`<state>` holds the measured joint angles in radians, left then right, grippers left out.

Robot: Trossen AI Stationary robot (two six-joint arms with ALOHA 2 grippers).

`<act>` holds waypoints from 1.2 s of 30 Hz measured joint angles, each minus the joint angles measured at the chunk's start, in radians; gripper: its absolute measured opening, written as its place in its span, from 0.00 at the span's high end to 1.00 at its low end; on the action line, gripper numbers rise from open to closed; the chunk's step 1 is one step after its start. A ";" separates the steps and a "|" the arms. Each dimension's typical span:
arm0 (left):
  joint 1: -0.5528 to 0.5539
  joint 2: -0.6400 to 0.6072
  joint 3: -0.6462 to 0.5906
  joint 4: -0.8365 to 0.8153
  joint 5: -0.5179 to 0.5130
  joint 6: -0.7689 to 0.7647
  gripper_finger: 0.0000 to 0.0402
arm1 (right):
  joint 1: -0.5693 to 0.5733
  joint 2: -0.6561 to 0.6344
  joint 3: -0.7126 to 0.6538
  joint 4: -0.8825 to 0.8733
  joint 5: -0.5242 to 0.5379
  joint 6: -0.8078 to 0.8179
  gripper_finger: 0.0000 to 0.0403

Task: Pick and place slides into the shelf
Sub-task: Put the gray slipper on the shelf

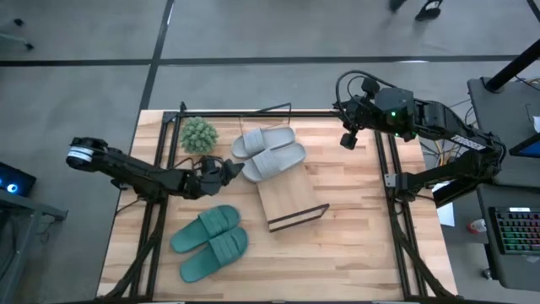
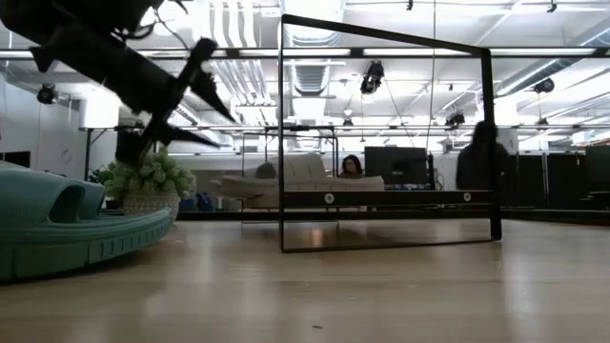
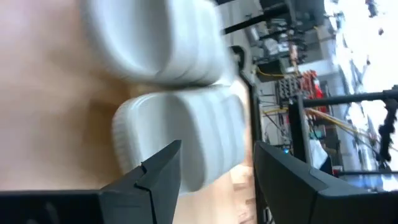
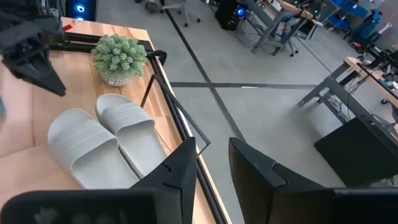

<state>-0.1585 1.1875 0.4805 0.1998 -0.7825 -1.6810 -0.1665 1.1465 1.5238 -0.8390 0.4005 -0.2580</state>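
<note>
You are looking at matt, ribbed rubber grey slides [image 1: 268, 152], ribbed teal slides [image 1: 211, 242], a light wood-grain shelf [image 1: 289, 199] and a fuzzy plant [image 1: 198, 133].

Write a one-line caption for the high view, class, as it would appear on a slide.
Left gripper open beside the grey slides on the shelf; teal slides wait on the table; right gripper idle.

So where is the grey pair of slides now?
In the high view the grey slides lie side by side on the far end of the shelf, right of the plant.
</note>
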 joint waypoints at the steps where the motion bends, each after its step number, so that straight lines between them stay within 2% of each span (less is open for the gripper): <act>1: 0.000 -0.018 0.000 0.004 -0.005 0.043 0.54 | 0.000 0.000 0.000 0.001 -0.007 0.011 0.79; 5: 0.000 -0.100 0.001 0.052 -0.014 0.262 0.57 | 0.000 0.001 0.000 0.005 -0.091 0.084 0.80; 10: 0.000 -0.193 0.021 0.232 -0.040 0.661 0.67 | 0.000 0.002 -0.034 0.015 -0.262 0.169 0.83; 15: 0.000 -0.264 0.039 0.482 -0.035 1.076 0.82 | 0.000 0.008 -0.117 0.077 -0.283 0.265 0.84; 19: 0.000 -0.314 0.045 0.585 0.046 1.311 0.95 | 0.000 0.046 -0.162 0.120 -0.285 0.337 0.84; 23: 0.000 -0.360 0.043 0.585 0.076 1.408 0.98 | -0.003 0.125 -0.166 0.129 -0.359 0.420 0.84; 29: 0.000 -0.403 0.040 0.584 0.078 1.426 0.98 | -0.002 0.295 -0.131 0.172 -0.504 0.495 0.86; 36: 0.000 -0.452 0.037 0.576 0.082 1.457 0.98 | 0.003 0.484 -0.034 0.172 -0.608 0.479 0.97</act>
<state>-0.1585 0.7360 0.5171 0.7753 -0.7006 -0.2236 -0.1638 1.6309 1.4894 -0.6670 -0.2073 0.2207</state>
